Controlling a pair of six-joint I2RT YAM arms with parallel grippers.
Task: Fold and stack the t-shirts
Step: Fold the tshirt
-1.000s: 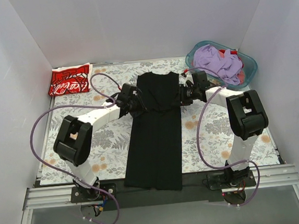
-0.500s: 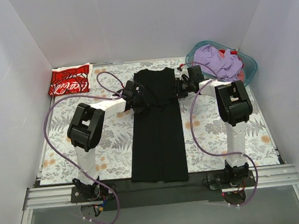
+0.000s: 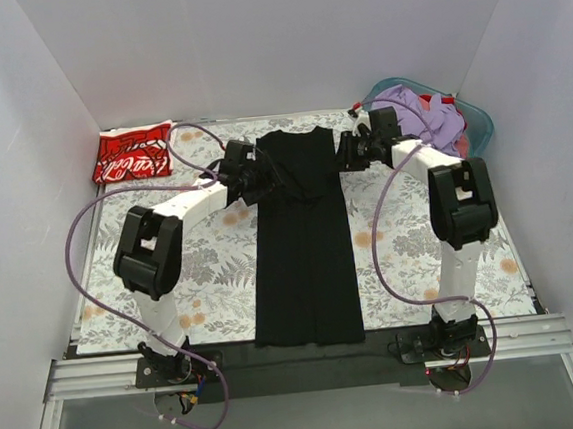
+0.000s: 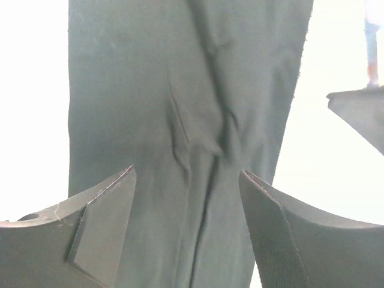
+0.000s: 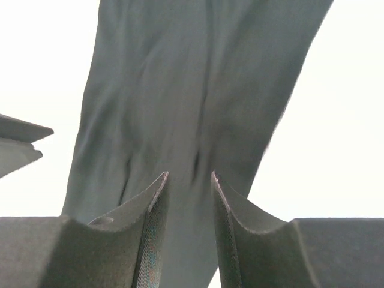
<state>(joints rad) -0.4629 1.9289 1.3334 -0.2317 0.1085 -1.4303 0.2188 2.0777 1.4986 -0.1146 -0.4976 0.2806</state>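
With the black shirt lying long on the tabletop beneath and between both arms, left jaws released wide, right jaws narrow with grip unclear, each should pinch its near edge evenly before folding.

Looks like a robot lab's test cell, set up for laundry.
Walled by plain white panels on three sides; covered with a flower-print cloth over the table; fitted with two arms bolted to a metal rail at the near edge, trailing purple cables; stocked with a blue basket of clothes in the far right corner and a folded red t-shirt in the far left.
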